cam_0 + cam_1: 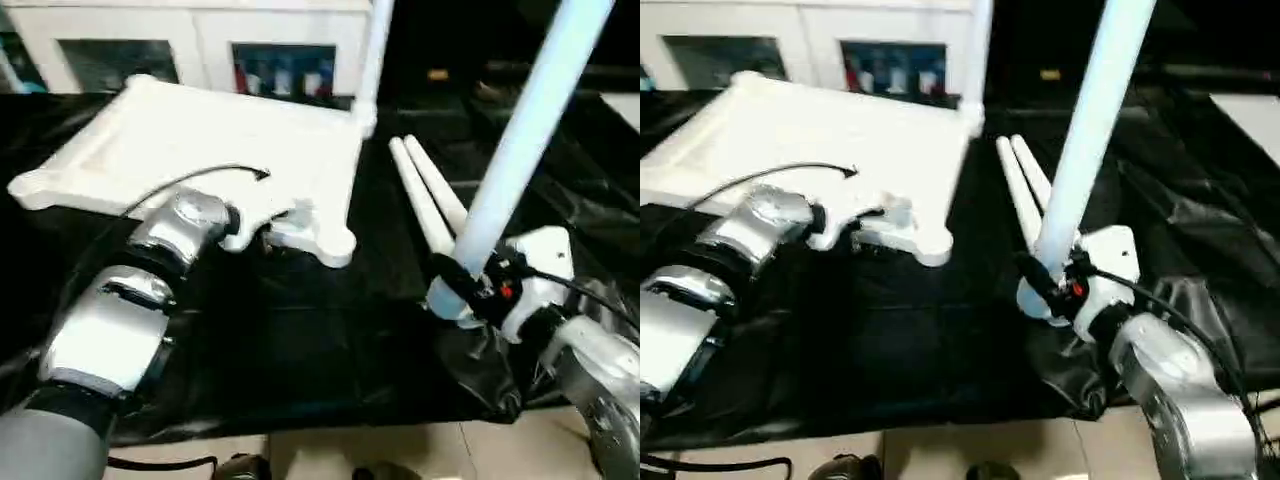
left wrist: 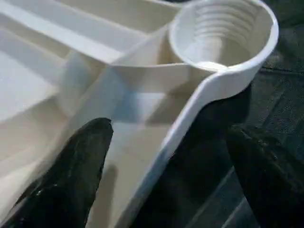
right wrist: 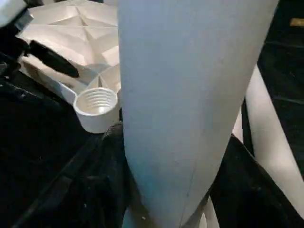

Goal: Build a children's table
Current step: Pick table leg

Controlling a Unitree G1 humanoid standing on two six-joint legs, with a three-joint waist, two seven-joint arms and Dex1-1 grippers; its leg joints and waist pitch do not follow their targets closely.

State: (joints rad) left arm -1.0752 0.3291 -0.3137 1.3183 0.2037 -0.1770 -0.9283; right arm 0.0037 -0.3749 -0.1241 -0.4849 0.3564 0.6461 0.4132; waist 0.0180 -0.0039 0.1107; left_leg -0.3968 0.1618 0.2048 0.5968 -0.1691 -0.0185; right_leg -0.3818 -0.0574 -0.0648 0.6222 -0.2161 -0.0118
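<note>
Currently the right claw [image 1: 1040, 285] pinches a smooth, tapered white tube leg [image 1: 520, 150], long axis rising steeply. The left claw [image 2: 166, 156], spread, straddles the ribbed top's [image 1: 200, 140] rim beside a threaded round socket [image 2: 223, 33].

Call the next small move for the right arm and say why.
Probably swing the leg held in the right gripper over the near corner socket. That threaded socket is empty, and the left gripper, open, straddles the table top's rim beside it.
</note>
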